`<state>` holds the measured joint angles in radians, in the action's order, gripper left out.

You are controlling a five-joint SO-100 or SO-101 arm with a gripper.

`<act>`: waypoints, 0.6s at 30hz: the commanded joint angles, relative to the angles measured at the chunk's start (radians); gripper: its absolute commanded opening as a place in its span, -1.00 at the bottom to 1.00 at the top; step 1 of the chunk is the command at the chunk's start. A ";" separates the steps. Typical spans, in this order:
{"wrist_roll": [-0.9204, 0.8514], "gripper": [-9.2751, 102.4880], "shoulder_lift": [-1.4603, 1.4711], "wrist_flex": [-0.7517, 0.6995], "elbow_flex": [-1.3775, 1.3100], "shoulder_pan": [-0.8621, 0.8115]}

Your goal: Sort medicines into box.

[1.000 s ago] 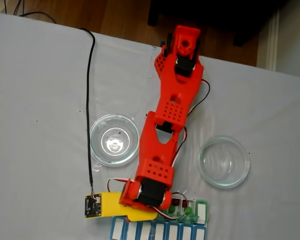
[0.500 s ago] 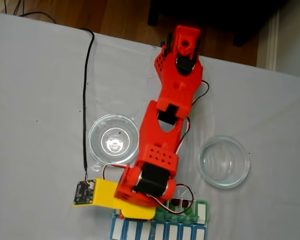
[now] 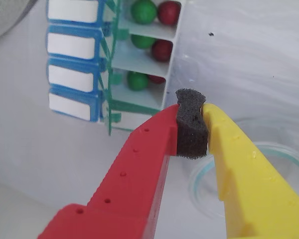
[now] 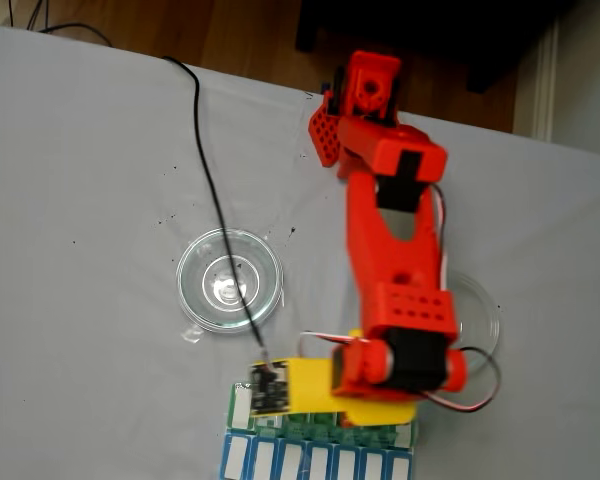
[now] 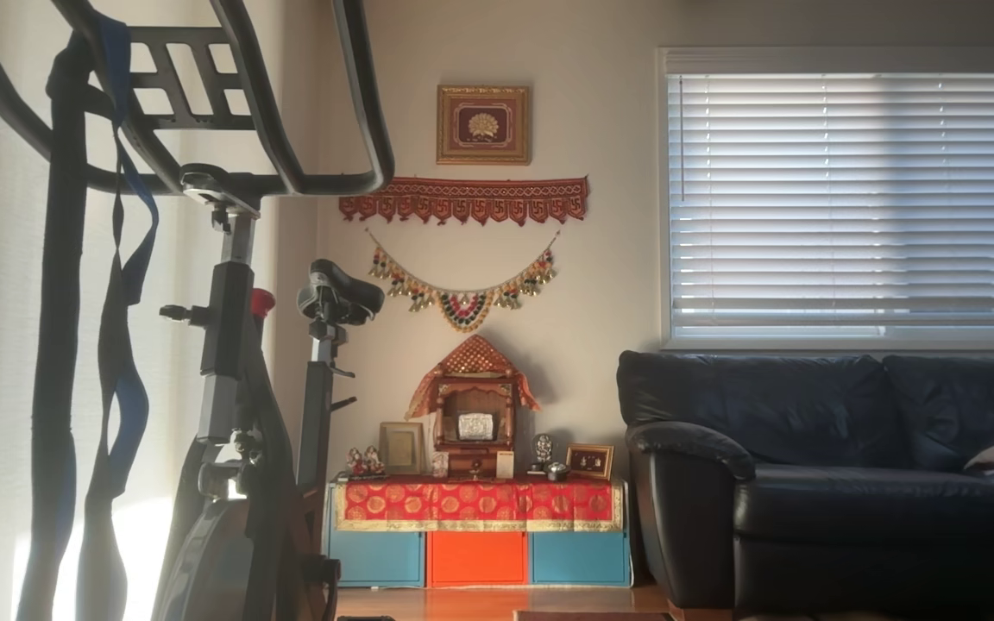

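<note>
In the wrist view the gripper (image 3: 192, 130) has a red finger (image 3: 139, 169) and a yellow finger (image 3: 244, 174). They are closed on a dark foam pad (image 3: 191, 123) that sits between the tips, and no ball is between them. The gripper is above the white table (image 3: 249, 59), just beside the box (image 3: 139, 59).

The box lies in the upper left of this view. Three of its compartments can be seen. The top one holds a green ball (image 3: 143, 11) and a red ball (image 3: 168, 12), touching each other. The middle one holds a green ball (image 3: 142, 41), partly hidden, and a red ball (image 3: 161, 50). The lowest one holds a green ball (image 3: 137, 80) with a red ball (image 3: 156, 78) that is mostly hidden behind the wall. A blue row (image 3: 72, 59) joins the box on its left side. Under the yellow finger is the rim of a glass dish (image 3: 289, 154).

In the fixed view the arm (image 4: 395, 250) reaches down the picture from its base at the table's far edge. Its yellow part (image 4: 320, 388) covers most of the box (image 4: 242, 405), and the blue row (image 4: 315, 460) is at the bottom edge. One glass dish (image 4: 230, 278) stands left of the arm. Another dish (image 4: 480, 315) is partly hidden behind it on the right. A black cable (image 4: 210, 180) runs over the left dish to the wrist camera (image 4: 267, 390).

The other view shows a room with a sofa (image 5: 833, 466) and an exercise bike (image 5: 238, 362).
</note>
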<state>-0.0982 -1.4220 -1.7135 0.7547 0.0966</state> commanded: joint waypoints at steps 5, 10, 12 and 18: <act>0.193 -0.82 -0.399 0.511 0.471 0.098; 0.216 -0.82 -0.414 0.640 0.574 0.118; 0.215 -0.82 -0.417 0.692 0.609 0.124; 0.170 -0.82 -0.443 0.845 0.712 0.126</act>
<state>0.0982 -1.7365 -0.9419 1.4665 0.2117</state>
